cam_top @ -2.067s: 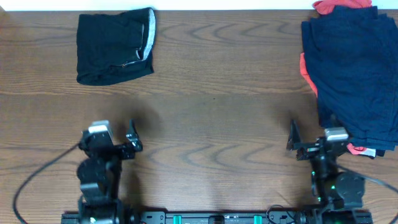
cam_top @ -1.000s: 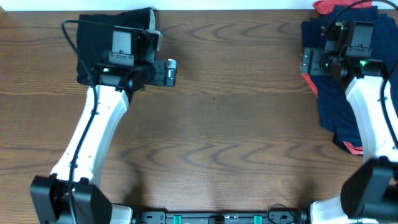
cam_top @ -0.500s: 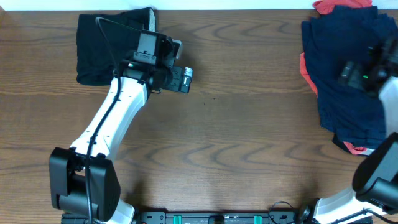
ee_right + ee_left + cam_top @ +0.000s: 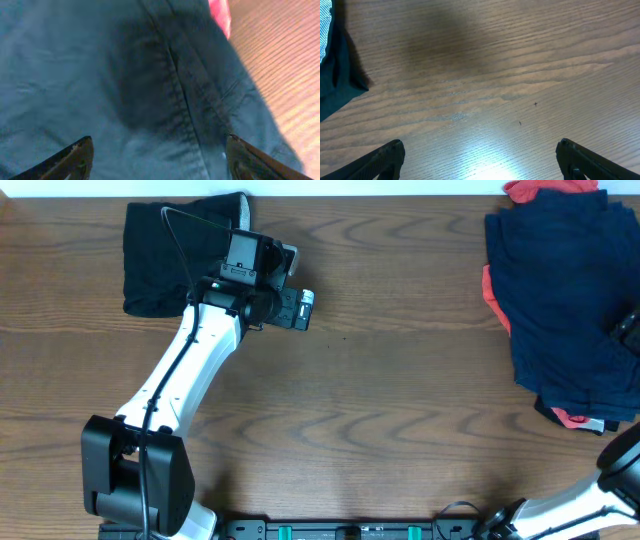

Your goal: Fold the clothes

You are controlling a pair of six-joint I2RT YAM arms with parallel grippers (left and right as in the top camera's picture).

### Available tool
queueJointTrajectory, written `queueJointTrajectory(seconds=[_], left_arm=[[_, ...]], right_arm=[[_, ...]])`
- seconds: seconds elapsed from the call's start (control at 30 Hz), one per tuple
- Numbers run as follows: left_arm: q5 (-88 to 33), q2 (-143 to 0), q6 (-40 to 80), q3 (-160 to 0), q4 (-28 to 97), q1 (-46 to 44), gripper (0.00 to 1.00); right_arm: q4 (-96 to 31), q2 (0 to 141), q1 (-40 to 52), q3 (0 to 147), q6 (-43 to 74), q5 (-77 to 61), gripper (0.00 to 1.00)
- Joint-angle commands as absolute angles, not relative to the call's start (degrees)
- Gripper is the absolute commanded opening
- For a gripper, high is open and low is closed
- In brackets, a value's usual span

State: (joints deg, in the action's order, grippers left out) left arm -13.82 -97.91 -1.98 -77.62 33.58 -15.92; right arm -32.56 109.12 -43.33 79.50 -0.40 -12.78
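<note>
The clothes lie in two places. A folded black piece with a grey band (image 4: 180,260) sits at the back left, and its corner (image 4: 335,85) shows in the left wrist view. A pile of navy shorts (image 4: 570,290) with red-orange pieces (image 4: 548,188) under it lies at the back right. My left gripper (image 4: 303,309) hovers open over bare wood just right of the black piece, its fingers (image 4: 385,157) wide apart. My right gripper (image 4: 160,150) is open just above the navy fabric (image 4: 100,75), nothing between its fingers. In the overhead view only a dark bit of that gripper (image 4: 629,328) shows at the right edge.
The wooden table (image 4: 400,380) stretches between the two lots of clothes. A red-orange edge (image 4: 220,15) peeks from under the navy fabric beside the bare wood (image 4: 285,75). The arms' base bar (image 4: 350,530) runs along the front edge.
The left gripper has moved toward the back and somewhat right, to beside the black piece. The right arm has slid toward the right edge over the navy pile and is now almost out of the overhead view.
</note>
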Motion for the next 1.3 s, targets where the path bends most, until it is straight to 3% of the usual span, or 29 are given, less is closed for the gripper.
queueJointTrajectory(seconds=[0.0, 0.43, 0.57, 0.8, 1.0, 1.13, 1.27], left_arm=[[-14.33, -98.06, -2.98, -78.83, 33.52, -16.1, 0.98], [-14.35, -98.06, -2.96, -78.83, 31.57, -16.1, 0.98], [-14.35, -98.06, -2.96, -78.83, 31.59, -16.1, 0.98], [-14.37, -98.06, -2.94, -78.83, 31.64, -16.1, 0.98], [-14.35, -98.06, -2.92, -78.83, 31.7, -16.1, 0.98], [-14.37, -98.04, -2.94, -78.83, 31.77, -16.1, 0.99], [-14.35, -97.51, -2.94, -78.85, 31.73, -16.1, 0.92]], right_arm=[[-31.46, 112.09, -44.86, 80.12, 1.17, -14.44, 0.82], [-27.73, 114.28, -48.36, 80.12, 1.23, -14.48, 0.79], [-28.1, 114.67, -47.48, 79.92, 1.23, -15.57, 0.63], [-28.4, 115.18, -44.49, 79.81, 0.51, -15.51, 0.19], [-28.93, 115.18, -43.42, 79.81, 0.58, -14.85, 0.01], [-29.32, 115.11, -43.33, 79.81, 0.58, -16.99, 0.01], [-29.41, 114.72, -42.17, 79.92, 0.64, -22.28, 0.01]])
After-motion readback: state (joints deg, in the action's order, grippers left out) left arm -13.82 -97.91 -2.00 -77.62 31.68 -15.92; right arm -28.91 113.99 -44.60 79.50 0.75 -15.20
